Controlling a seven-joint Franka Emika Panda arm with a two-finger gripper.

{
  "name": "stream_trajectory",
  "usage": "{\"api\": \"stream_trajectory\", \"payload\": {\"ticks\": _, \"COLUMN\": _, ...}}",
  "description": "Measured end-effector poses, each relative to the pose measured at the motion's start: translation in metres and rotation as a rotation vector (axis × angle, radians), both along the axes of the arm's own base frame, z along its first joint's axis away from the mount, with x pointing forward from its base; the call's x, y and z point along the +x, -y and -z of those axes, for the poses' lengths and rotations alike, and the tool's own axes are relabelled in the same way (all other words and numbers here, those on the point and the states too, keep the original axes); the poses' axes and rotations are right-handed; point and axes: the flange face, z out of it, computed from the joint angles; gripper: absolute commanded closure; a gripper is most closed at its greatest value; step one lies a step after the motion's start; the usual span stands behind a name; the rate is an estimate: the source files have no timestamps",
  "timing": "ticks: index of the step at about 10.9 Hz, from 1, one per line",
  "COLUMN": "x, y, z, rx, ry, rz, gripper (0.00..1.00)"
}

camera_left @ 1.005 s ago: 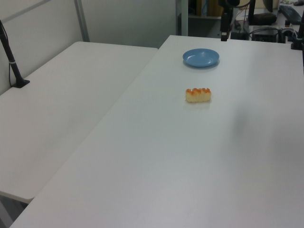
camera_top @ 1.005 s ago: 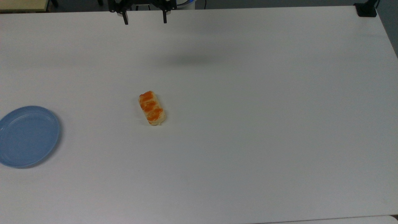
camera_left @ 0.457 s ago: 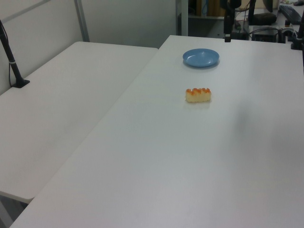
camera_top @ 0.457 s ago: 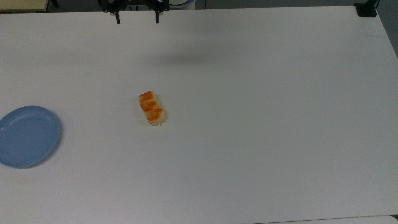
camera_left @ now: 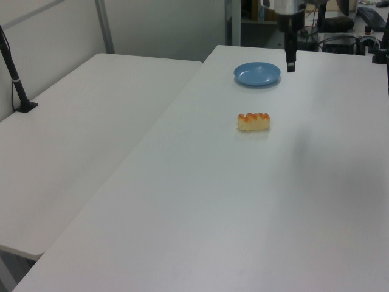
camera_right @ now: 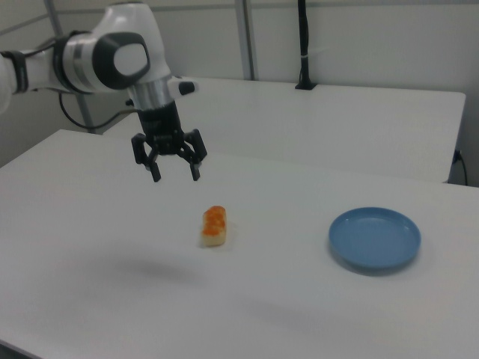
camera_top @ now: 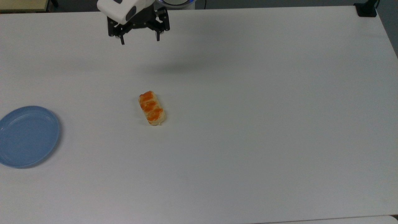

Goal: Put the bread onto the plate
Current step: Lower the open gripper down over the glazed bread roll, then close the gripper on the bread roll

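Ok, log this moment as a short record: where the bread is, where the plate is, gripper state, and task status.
bread: lying on the white table, near its middle, apart from the plate
plate: at the top view's left edge, nothing on it
gripper: open, holding nothing, raised above the table on the far side of the bread in the top view
contact: none between gripper and bread
task status: bread not yet picked up, not on the plate

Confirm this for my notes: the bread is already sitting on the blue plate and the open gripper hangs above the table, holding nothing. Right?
Not quite. The bread lies on the bare table, well apart from the blue plate, as the top view shows. The rest holds: the gripper is open, above the table, holding nothing.
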Motion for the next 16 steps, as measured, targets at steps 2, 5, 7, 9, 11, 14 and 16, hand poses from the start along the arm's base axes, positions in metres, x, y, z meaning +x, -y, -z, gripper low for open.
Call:
{"api": "stream_trajectory", "payload": {"ticks": 2, "x": 0.018, "y": 0.003, "z": 0.036, "rx": 0.006, "ry": 0.019, "rz": -0.007, "gripper": 0.00}}
{"api": "stream_trajectory", "payload": {"ticks": 5, "x": 0.043, "y": 0.004, "z": 0.089, "rx": 0.017, "ry": 0.038, "rz": -0.021, "gripper": 0.00}}
{"api": "stream_trajectory", "payload": {"ticks": 7, "x": 0.055, "y": 0.003, "z": 0.124, "rx": 0.024, "ry": 0.038, "rz": -0.028, "gripper": 0.00}}
{"api": "stream_trajectory", "payload": {"ticks": 9, "x": 0.065, "y": 0.002, "z": 0.155, "rx": 0.031, "ry": 0.043, "rz": -0.035, "gripper": 0.00}}
{"api": "stream_trajectory", "payload": {"ticks": 11, "x": 0.073, "y": 0.000, "z": 0.181, "rx": 0.037, "ry": 0.065, "rz": -0.018, "gripper": 0.32}}
{"api": "stream_trajectory", "payload": {"ticks": 14, "x": 0.078, "y": -0.003, "z": 0.206, "rx": 0.043, "ry": 0.068, "rz": -0.001, "gripper": 0.77}}
{"api": "stream_trajectory", "payload": {"ticks": 16, "x": 0.079, "y": -0.003, "z": 0.205, "rx": 0.043, "ry": 0.072, "rz": 0.007, "gripper": 0.79}}
